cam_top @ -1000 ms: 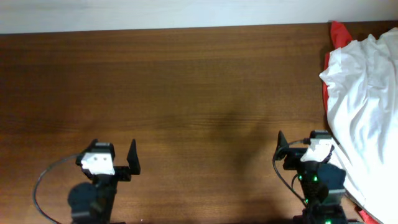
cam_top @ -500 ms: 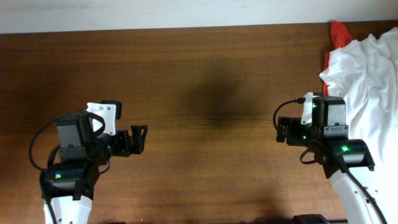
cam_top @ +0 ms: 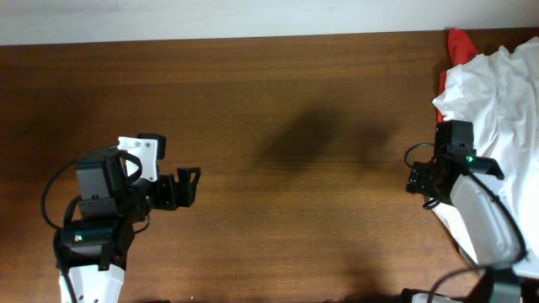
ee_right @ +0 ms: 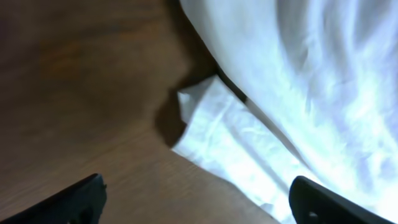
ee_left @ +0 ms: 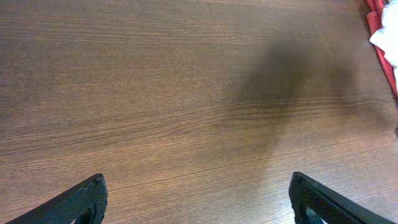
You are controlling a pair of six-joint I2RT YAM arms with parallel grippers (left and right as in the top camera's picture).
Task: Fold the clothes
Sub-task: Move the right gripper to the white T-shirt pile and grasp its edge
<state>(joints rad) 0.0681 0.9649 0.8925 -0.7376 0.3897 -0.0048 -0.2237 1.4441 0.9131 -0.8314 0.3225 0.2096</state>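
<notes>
Fingers (ee_left: 87, 194) of the left gripper (cam_top: 184, 187) stand spread wide over the wooden table (cam_top: 278, 93), holding nothing, well apart from any cloth. At the right edge, the right gripper (cam_top: 419, 179) hangs with fingers (ee_right: 79, 194) equally spread above a loose corner of the white T-shirt (cam_top: 497, 101), which lies in a creased heap over a red cloth (cam_top: 456, 44). No fold looks made and nothing is grasped, so I judge nearly the whole task is left.

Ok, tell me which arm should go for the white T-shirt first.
Right. The right gripper hangs open at the edge of the white T-shirt, with cloth right below it in its wrist view. The left gripper is far across the table, over wood only.
</notes>
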